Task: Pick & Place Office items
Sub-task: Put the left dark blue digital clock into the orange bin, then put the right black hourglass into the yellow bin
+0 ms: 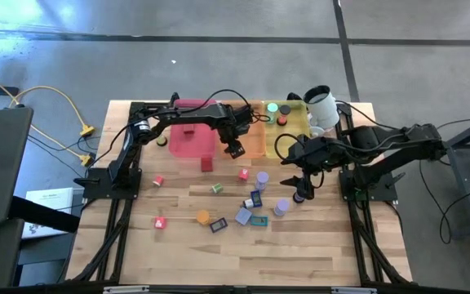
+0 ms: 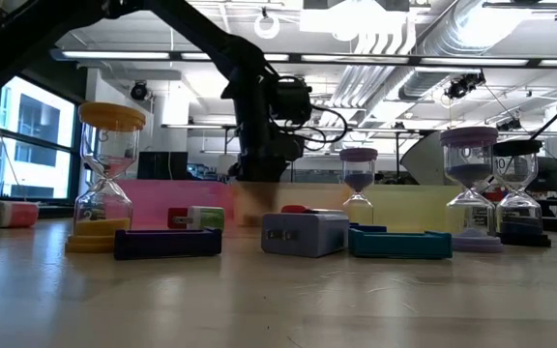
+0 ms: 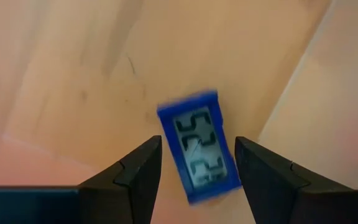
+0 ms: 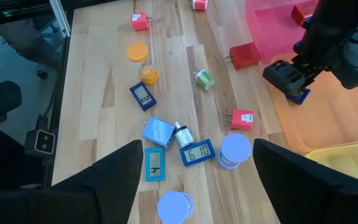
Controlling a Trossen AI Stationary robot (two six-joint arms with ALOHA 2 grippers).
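Blue clock sitting between the left gripper's parted fingers over the orange tray.

The left gripper [image 1: 234,150] is hovering open above the orange tray [image 1: 254,140], the blue digital clock [image 3: 199,147] lying loose between its fingers. The right gripper [image 1: 301,194] is waiting open over the bench [image 1: 300,245], near scattered items.

Wooden table [image 1: 317,245] carries trays [image 1: 190,140] and scattered office items [image 1: 242,216].
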